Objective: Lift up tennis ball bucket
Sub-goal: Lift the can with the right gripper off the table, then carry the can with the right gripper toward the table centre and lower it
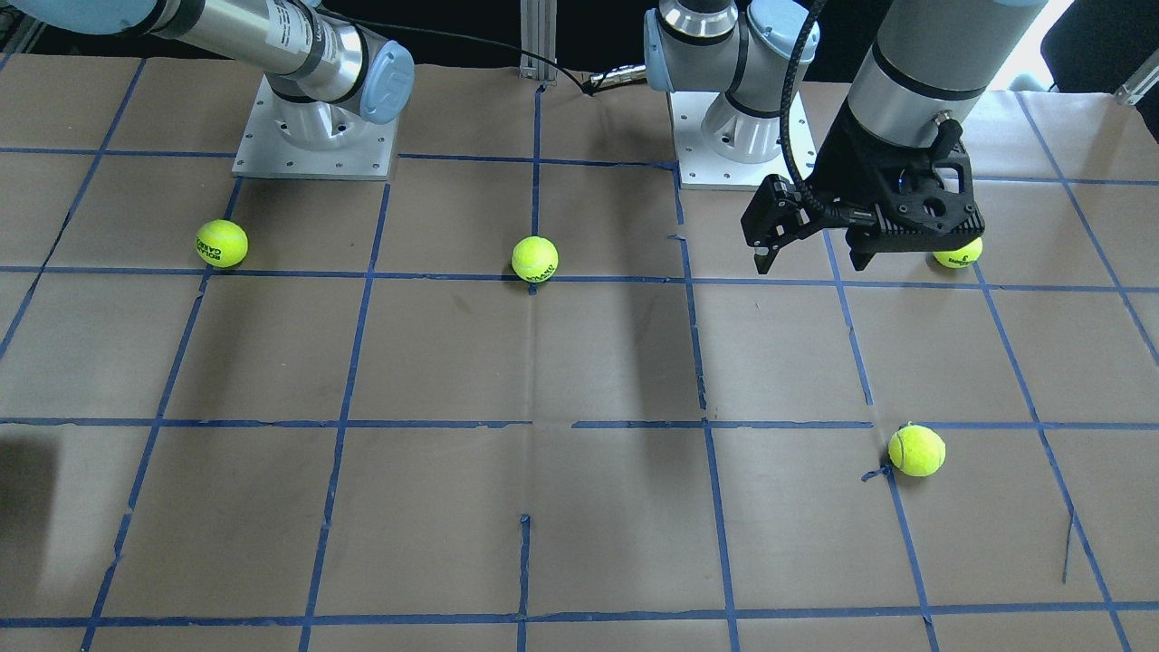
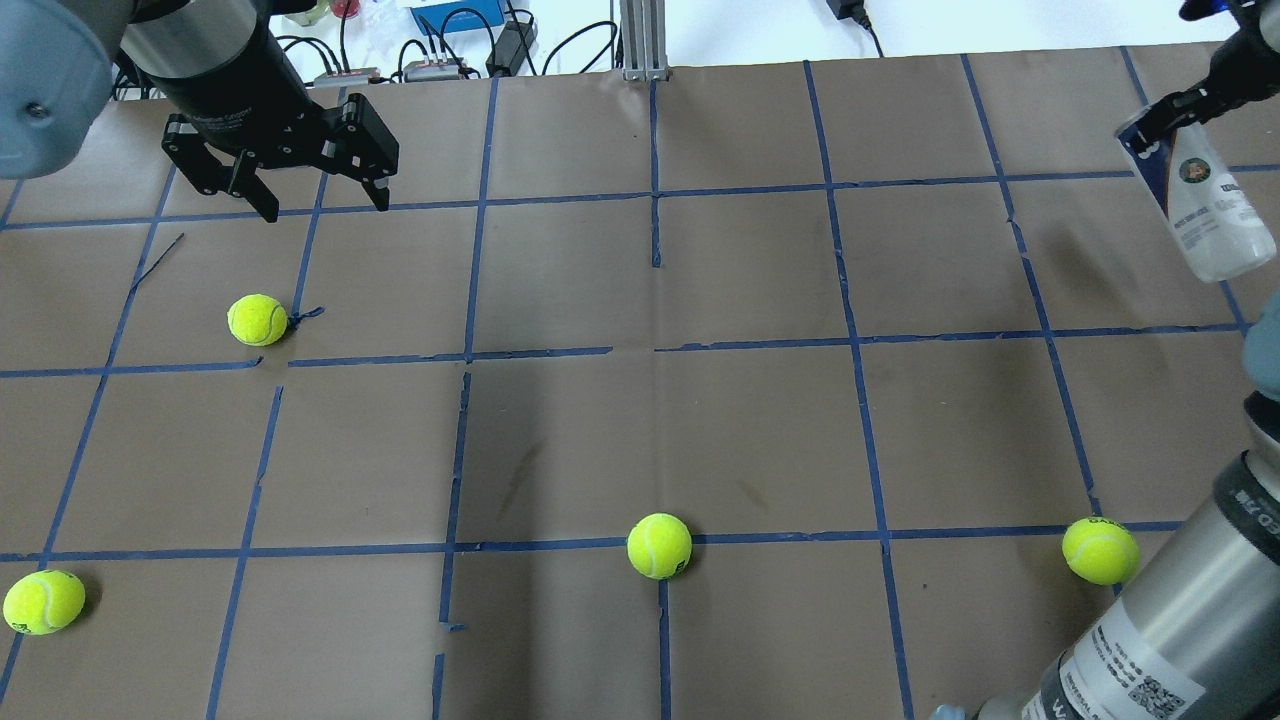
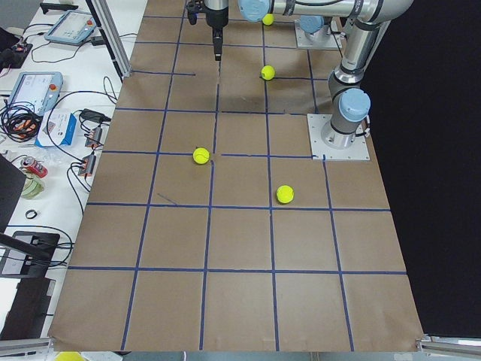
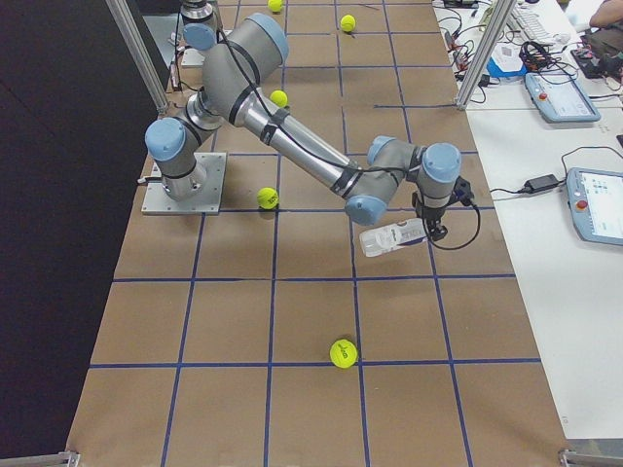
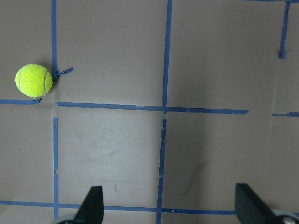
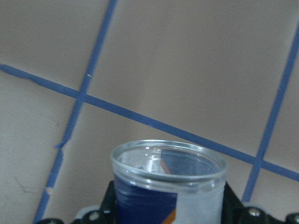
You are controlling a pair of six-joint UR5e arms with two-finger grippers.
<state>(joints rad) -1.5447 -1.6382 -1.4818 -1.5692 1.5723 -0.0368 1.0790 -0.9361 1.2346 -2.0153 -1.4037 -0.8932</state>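
Observation:
The tennis ball bucket (image 2: 1200,210), a clear can with a white and dark-blue label, is held off the table at the far right, tilted. My right gripper (image 2: 1165,110) is shut on its blue end. In the exterior right view the bucket (image 4: 389,237) hangs sideways from the gripper (image 4: 428,224) above the paper. The right wrist view shows its open clear rim (image 6: 168,161) close up. My left gripper (image 2: 320,205) is open and empty over the far left of the table; its fingers (image 5: 92,205) show in the left wrist view.
Loose yellow-green tennis balls lie on the brown paper with blue tape grid: one near the left gripper (image 2: 257,319), one front left (image 2: 43,601), one front middle (image 2: 659,545), one front right (image 2: 1100,550). The arm bases (image 1: 315,136) stand on the robot's side.

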